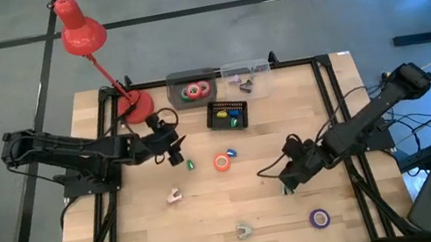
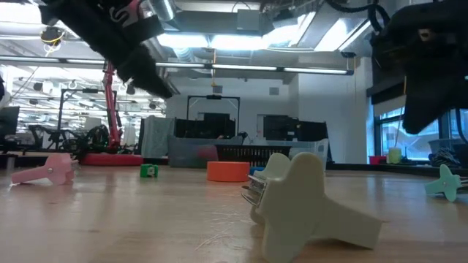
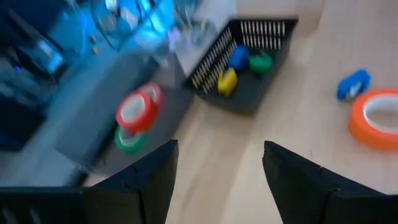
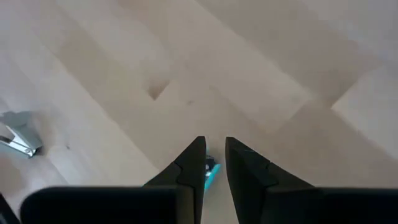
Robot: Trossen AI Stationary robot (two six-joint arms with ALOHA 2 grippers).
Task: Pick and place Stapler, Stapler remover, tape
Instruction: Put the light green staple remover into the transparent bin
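Note:
My right gripper (image 1: pixel 284 183) (image 4: pixel 211 152) is low over the table's right middle, its fingers nearly together above a small teal stapler remover (image 4: pixel 212 172) (image 2: pixel 445 183). My left gripper (image 1: pixel 175 151) (image 3: pixel 219 163) hangs open and empty above the table, near the black basket (image 3: pixel 245 56). An orange tape roll (image 1: pixel 222 162) (image 3: pixel 376 117), a purple tape roll (image 1: pixel 319 218), a green mini stapler (image 1: pixel 190 164), a pink remover (image 1: pixel 175 197) and a beige remover (image 1: pixel 244 230) (image 2: pixel 303 201) lie flat on the wood. Red and green tape rolls (image 3: pixel 137 118) lie in a grey tray (image 1: pixel 190 79). My right gripper has the teal stapler remover (image 4: pixel 213 169) below its two fingers, coming from above and slanting down. Only a sliver of it shows in the gap. In the low view the remover sits on the wood.
A red desk lamp (image 1: pixel 82 33) stands at the far left corner. The black basket (image 1: pixel 226 115) holds small coloured staplers; a clear box (image 1: pixel 244 71) sits beside the grey tray. A blue piece (image 1: pixel 231 151) lies by the orange roll. Bare wood stretches along the near edge.

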